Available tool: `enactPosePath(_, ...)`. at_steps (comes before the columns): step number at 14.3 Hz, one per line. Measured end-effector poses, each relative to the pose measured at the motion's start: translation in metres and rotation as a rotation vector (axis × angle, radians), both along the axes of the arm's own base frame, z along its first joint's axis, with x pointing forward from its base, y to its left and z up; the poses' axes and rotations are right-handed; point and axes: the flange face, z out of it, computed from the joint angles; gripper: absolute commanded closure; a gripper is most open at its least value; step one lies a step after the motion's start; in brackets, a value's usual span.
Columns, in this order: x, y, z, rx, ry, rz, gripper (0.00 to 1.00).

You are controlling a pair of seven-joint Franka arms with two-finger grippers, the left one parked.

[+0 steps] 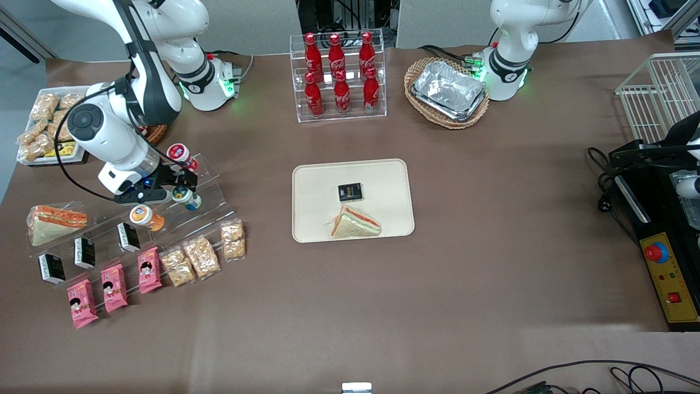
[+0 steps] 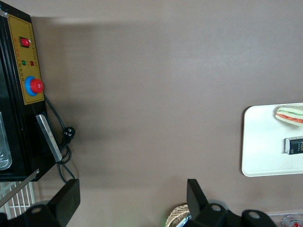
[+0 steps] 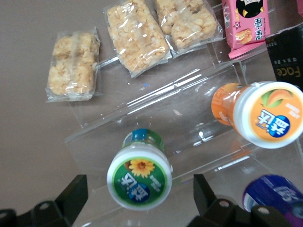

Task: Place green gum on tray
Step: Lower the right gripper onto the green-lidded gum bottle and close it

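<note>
The gripper (image 1: 176, 187) hangs over the clear stepped rack (image 1: 210, 191) at the working arm's end of the tabletop (image 1: 492, 219). Its jaws are spread wide, one finger on each side of the green gum (image 3: 139, 175), and the wrist view shows open space between each finger and the bottle, so nothing is pinched or touched. The green gum (image 1: 186, 198) lies on an upper step of the rack, its white-rimmed green lid with a sunflower print facing the wrist camera and the labelled body running away along the step.

Beside it on the same step lies the orange-lidded bottle (image 3: 258, 113), nearer the front camera. The blue-lidded bottle (image 3: 274, 195) is cut off at the frame edge in the wrist view, and in the front view the gripper covers most of it. A red-lidded bottle (image 1: 179, 154) sits on the rack farther from the front camera, partly covered by the arm.

The tray (image 1: 311, 180) lies mid-tabletop, well apart from the rack, holding a small black packet (image 1: 350, 192) and a wrapped sandwich (image 1: 355, 223). Bags of puffed snack (image 3: 137, 35) rest on the lowest step.
</note>
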Motion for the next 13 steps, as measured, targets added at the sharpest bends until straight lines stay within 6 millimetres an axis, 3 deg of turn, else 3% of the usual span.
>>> enactPosePath(6,-0.007,0.000,-0.023,0.000,-0.007,-0.001,0.02)
enactPosePath(13,-0.006,0.002,-0.023,0.001,-0.022,0.004,0.52)
